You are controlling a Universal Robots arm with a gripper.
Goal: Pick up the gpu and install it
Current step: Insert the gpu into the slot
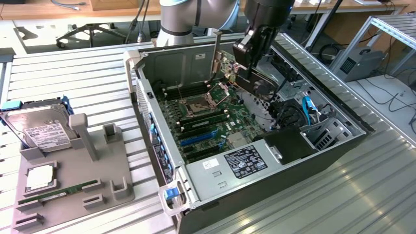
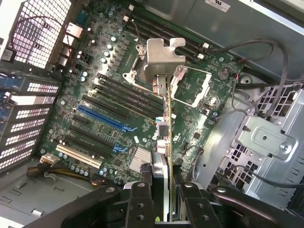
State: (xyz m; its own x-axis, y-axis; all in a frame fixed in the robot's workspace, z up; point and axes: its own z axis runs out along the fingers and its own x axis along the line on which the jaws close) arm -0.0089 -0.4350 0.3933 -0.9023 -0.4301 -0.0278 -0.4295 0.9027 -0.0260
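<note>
Currently, gripper: black two-fingered gripper (image 1: 246, 66) (image 2: 166, 209) above the open case, fingers (image 2: 141, 202) clamped on the card's upper edge.
Gpu: slim black-faced expansion card (image 1: 255, 84) (image 2: 160, 164) with pale metal bracket (image 1: 216, 51) (image 2: 165, 59), held edge-down in the air over the green motherboard (image 1: 215, 122) (image 2: 109, 85).
Case: open grey metal computer tower (image 1: 156, 141) lying on its side.
Tray: grey moulded holder (image 1: 71, 180), exterior view's left, well apart from the card, carrying a silver hard drive (image 1: 39, 127).

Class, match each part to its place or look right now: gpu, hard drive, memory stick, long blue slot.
1 gpu
2 hard drive
3 memory stick
4 long blue slot

A lying flat on the grey tray
B on the motherboard
C held in the gripper above the open case
D silver with a white label

Pairs: 1-C, 2-D, 3-A, 4-B
</note>
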